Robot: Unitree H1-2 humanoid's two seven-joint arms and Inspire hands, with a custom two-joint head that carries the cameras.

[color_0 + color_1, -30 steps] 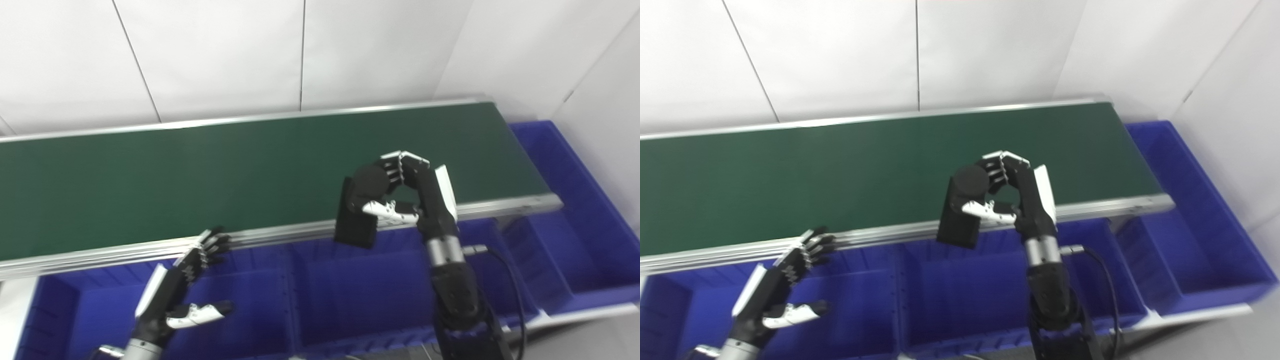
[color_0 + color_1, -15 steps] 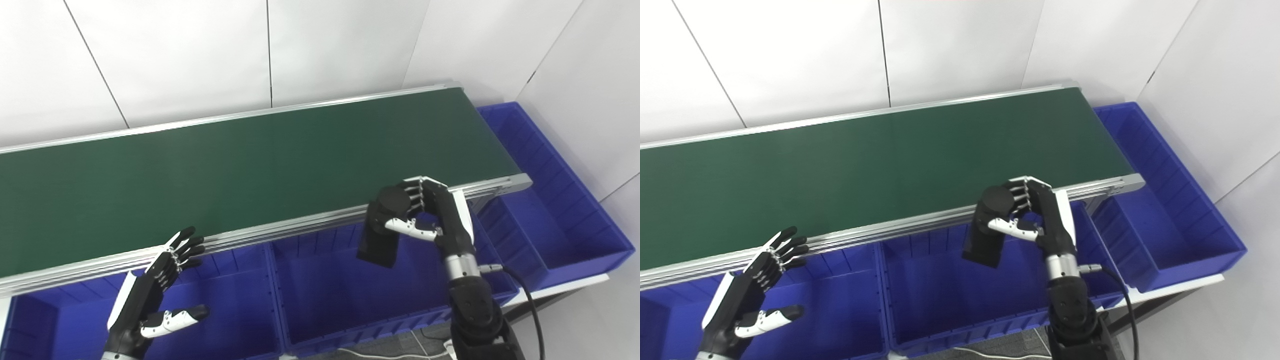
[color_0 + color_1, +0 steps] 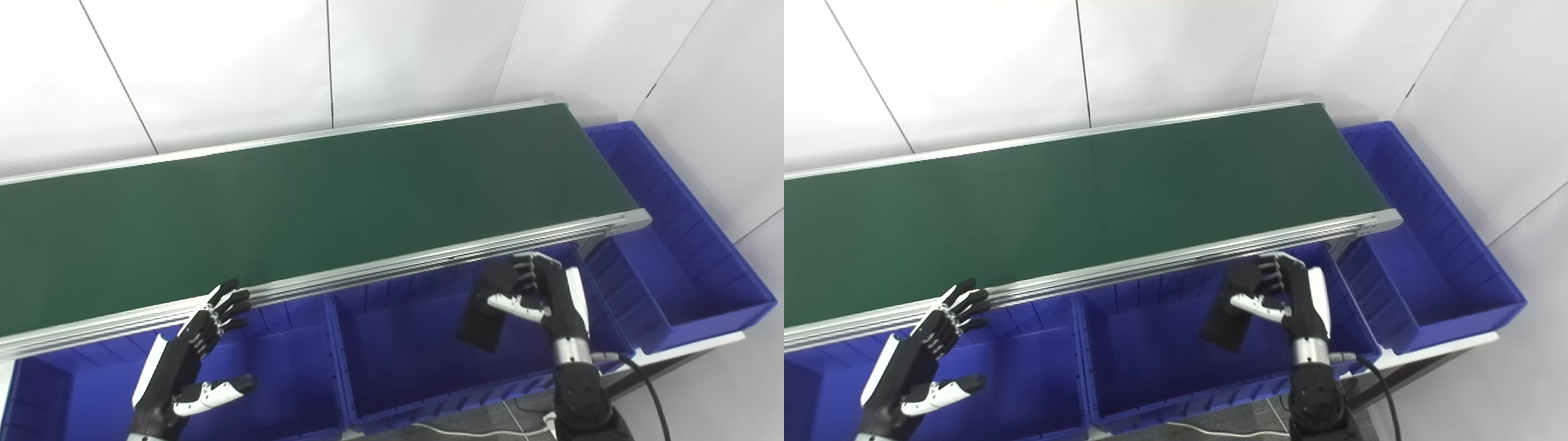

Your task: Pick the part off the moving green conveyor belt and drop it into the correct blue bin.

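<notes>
The black part (image 3: pixel 487 309) has a round top and a flat rectangular body. My right hand (image 3: pixel 542 294) is shut on it and holds it above the middle blue bin (image 3: pixel 392 361), below the belt's front rail. In the right eye view the part (image 3: pixel 1234 312) hangs left of my right hand (image 3: pixel 1289 297). The green conveyor belt (image 3: pixel 294 208) carries nothing. My left hand (image 3: pixel 190 361) is open and empty over the left blue bin (image 3: pixel 288 392), fingers near the rail.
A long blue bin (image 3: pixel 686 257) stands at the belt's right end. The belt's aluminium front rail (image 3: pixel 392 269) runs above the bins. A black cable (image 3: pixel 649 392) trails from my right forearm. White walls stand behind and to the right.
My right hand has carried the black part off the belt edge, toward me and down over the middle bin. The camera shifted earlier. My left hand has hardly moved.
</notes>
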